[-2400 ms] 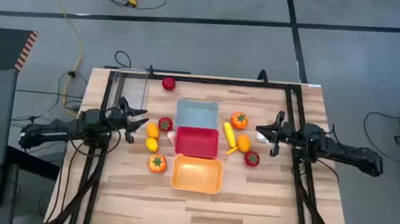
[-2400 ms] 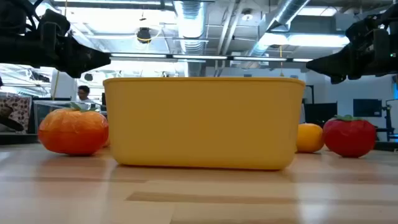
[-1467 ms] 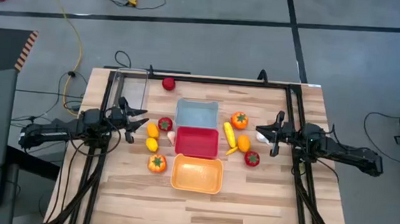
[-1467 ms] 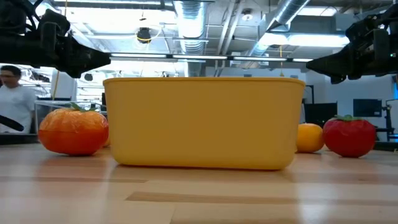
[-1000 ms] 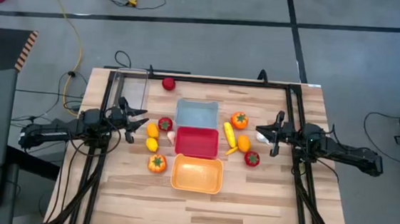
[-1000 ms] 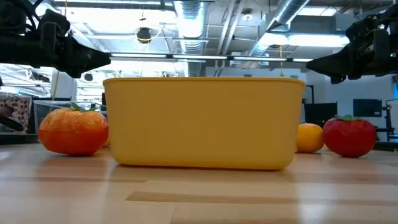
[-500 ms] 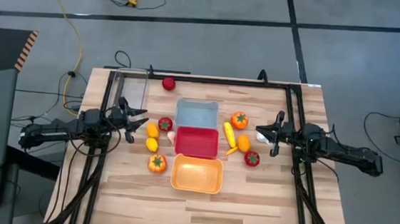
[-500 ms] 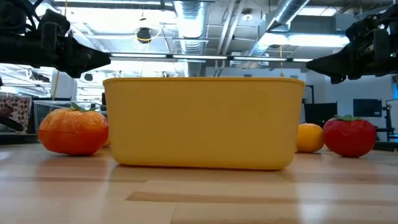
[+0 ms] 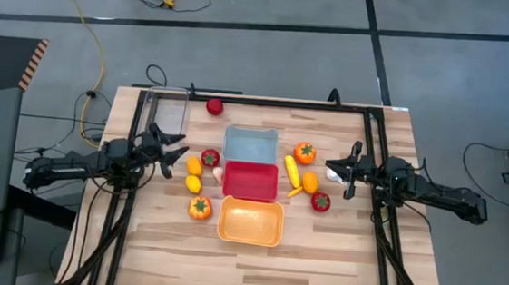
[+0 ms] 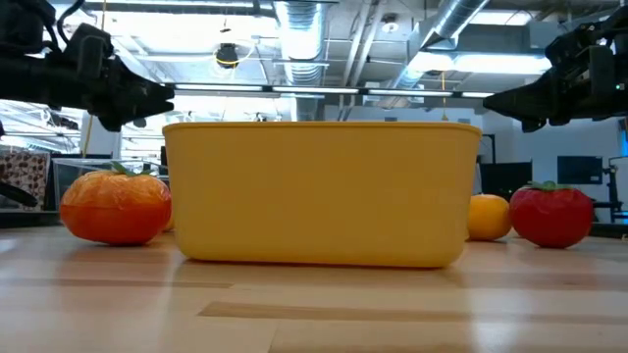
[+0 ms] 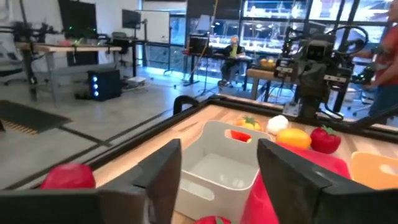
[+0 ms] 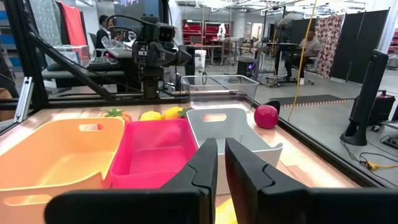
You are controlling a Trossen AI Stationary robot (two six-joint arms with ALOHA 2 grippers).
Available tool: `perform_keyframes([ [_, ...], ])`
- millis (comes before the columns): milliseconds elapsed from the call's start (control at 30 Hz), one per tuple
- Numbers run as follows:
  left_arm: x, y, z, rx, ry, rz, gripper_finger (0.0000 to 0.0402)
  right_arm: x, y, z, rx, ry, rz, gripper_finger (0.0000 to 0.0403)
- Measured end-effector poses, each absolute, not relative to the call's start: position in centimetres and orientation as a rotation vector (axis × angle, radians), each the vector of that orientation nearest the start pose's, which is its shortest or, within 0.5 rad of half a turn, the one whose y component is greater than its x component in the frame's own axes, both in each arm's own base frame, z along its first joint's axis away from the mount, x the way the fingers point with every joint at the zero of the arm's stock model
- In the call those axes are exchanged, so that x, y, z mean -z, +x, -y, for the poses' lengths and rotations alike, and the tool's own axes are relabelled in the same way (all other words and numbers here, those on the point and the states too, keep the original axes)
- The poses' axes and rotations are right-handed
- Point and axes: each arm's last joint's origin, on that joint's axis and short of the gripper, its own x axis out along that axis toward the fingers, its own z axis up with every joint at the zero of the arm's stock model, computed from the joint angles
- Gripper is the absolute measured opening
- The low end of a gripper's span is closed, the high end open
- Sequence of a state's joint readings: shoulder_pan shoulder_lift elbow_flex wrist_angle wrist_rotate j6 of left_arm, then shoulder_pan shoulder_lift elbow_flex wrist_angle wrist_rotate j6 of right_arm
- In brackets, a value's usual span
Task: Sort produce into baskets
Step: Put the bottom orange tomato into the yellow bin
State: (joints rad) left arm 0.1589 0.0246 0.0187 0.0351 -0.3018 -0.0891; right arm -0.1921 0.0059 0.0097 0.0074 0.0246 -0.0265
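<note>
My left gripper (image 9: 174,149) hung above the table's nine o'clock side with its fingers (image 11: 163,175) parted and nothing between them. My right gripper (image 9: 340,172) waited at the three o'clock side, clenched on nothing.

The three tubs sat in a row at the centre: the pale blue-grey tub (image 9: 251,144) towards twelve, the red tub (image 9: 250,180) in the middle, the orange tub (image 9: 250,222) towards six. All three looked empty, so I judged the sorting had not begun. On my left side lay a red tomato (image 9: 210,158), two lemons (image 9: 194,166) and, towards seven o'clock, an orange green-stemmed fruit (image 9: 199,208). A lone red piece (image 9: 214,106) sat at the twelve o'clock edge beside the clear tray (image 9: 168,113). At three o'clock of the tubs lay another orange green-stemmed fruit (image 9: 304,152), a long yellow piece (image 9: 291,169), an orange (image 9: 310,181) and a second tomato (image 9: 321,201).

To do this well, I judged I should spread wider, come straight down over the nearest lemon or tomato, and close across its middle so the round toy would not squirt sideways.

I could read no labels or writing.
</note>
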Motion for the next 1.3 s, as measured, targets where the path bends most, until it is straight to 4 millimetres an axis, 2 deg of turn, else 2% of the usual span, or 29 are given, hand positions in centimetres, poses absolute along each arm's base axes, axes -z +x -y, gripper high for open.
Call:
perform_keyframes([
  [200, -16.8, 9.7, -2.4, -0.467, -0.161, 0.02, 0.0284, -16.7, 9.6, 1.9, 0.217, -0.027, 0.008, 0.0061],
  [367, -17.4, 10.1, -2.4, -0.442, -0.169, 0.07, 0.0312, -16.7, 9.6, 1.9, 0.217, -0.027, 0.008, 0.0061],
  [600, -18.6, 10.8, -2.3, -0.371, -0.169, 0.041, 0.0313, -16.7, 9.6, 1.9, 0.217, -0.027, 0.008, 0.0061],
  [767, -20.9, 11.7, -2.3, -0.307, -0.141, -0.052, 0.0313, -16.7, 9.6, 1.9, 0.217, -0.027, 0.008, 0.0061],
  [1067, -25.6, 14.3, -1.5, -0.132, -0.135, -0.418, 0.0313, -16.7, 9.6, 1.9, 0.217, -0.027, 0.008, 0.0061],
  [1300, -27.0, 17.0, 0.2, -0.048, -0.182, -0.617, 0.0313, -16.7, 9.6, 1.9, 0.217, -0.027, 0.007, 0.0061],
])
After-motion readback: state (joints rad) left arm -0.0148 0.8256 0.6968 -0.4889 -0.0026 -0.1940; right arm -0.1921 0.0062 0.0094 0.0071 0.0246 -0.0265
